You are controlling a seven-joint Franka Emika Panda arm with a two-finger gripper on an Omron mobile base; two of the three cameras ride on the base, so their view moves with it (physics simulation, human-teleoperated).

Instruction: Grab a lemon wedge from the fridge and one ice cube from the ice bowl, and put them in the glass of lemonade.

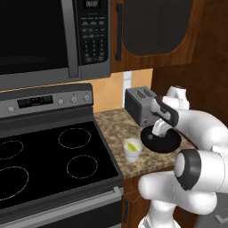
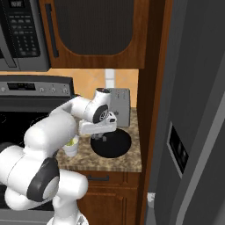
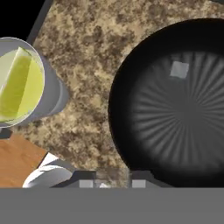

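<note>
The glass of lemonade [image 1: 132, 150] stands on the speckled counter beside the stove, and a yellow lemon wedge [image 3: 19, 87] floats in it. To its right lies the black ice bowl [image 1: 167, 142] with one pale ice cube [image 3: 179, 69] on its ribbed bottom. My gripper [image 1: 158, 132] hangs over the bowl's near-left rim, pointing down. In the hand view the gripper [image 3: 113, 184] has its jaws a little apart, with a clear ice cube held between them. The grey fridge [image 2: 193, 132] fills the right of the right base view, doors shut.
A grey toaster [image 1: 140, 104] stands right behind the bowl against the wall. The black cooktop [image 1: 53, 156] lies left of the counter under a microwave [image 1: 44, 35]. A wooden cabinet [image 2: 94, 30] hangs above. The counter strip is narrow, hemmed in by the fridge side panel.
</note>
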